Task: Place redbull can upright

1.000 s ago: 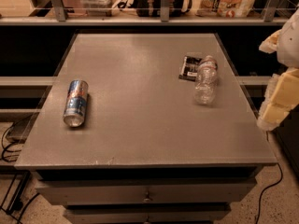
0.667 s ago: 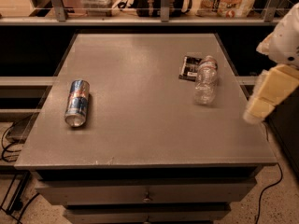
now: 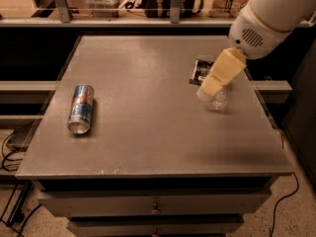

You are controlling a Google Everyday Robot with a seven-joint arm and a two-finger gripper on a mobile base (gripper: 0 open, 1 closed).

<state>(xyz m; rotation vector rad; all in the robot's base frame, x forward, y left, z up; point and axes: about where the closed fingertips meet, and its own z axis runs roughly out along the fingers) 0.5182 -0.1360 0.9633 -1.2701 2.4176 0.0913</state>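
I see the can [image 3: 81,108] lying on its side on the left part of the table [image 3: 148,137], near the left edge. Its long axis runs roughly front to back, and one silver end faces the front edge. The blue-and-silver side with the red logo faces up. Nothing touches it.

The gripper [image 3: 207,89] is over the right part of the table, well apart from the can. It hangs from the white arm [image 3: 269,14] that enters from the upper right and slants down to the left. It shows to me as one tan block, so I cannot tell whether it is spread or closed. Its tip sits in front of a clear plastic bottle [image 3: 218,101], which lies on the table and is partly hidden behind it. I cannot tell if the two touch.

Just left of the bottle's far half a dark flat packet [image 3: 200,69] lies on the table. Under the tabletop there is a drawer [image 3: 156,209] with a small knob. Cables [image 3: 10,152] lie on the floor at the left.
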